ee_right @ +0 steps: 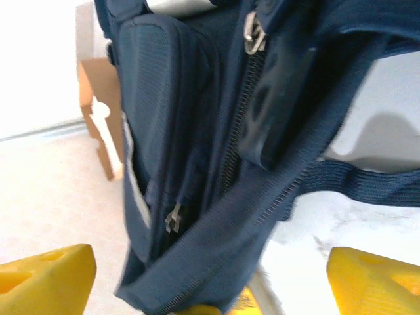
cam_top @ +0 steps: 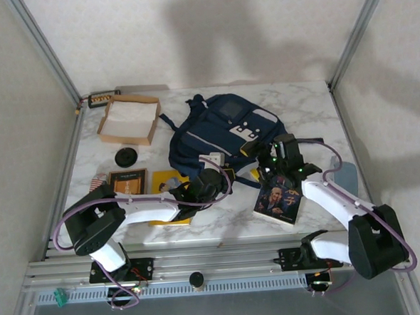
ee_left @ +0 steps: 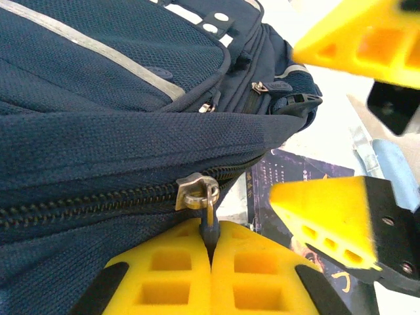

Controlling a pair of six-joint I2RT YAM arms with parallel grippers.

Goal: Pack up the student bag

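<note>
Student bag (cam_top: pixel 219 132): with left tool (ee_left: pixel 211 239) clamped shut on the zipper pull (ee_left: pixel 210 226), hold steady, bringing in the open right tool (cam_top: pixel 285 156) to grip the bag.

Running my count on the top view. One student bag (cam_top: pixel 222 128), up at 12 o'clock. One shallow cardboard box (cam_top: pixel 128 120) at 10 o'clock. One black round disc (cam_top: pixel 126 157) at 9.

Books, I make it three: a brown-covered book (cam_top: pixel 128 182) at 8 o'clock, a yellow book (cam_top: pixel 163 183) at 7, and a dark book with a face on its cover (cam_top: pixel 278 200) at 4.

One pale blue flat piece (cam_top: pixel 344 174) at 3, can't tell what it is.

Two grippers: left gripper (ee_left: pixel 211 256), right gripper (ee_right: pixel 210 279).

On my left wrist view, three metal pulls: main zipper pull (ee_left: pixel 197 192) at 6 o'clock, pocket zipper pull (ee_left: pixel 209 105) at 12, side zipper pull (ee_left: pixel 260 86) at 1.
</note>
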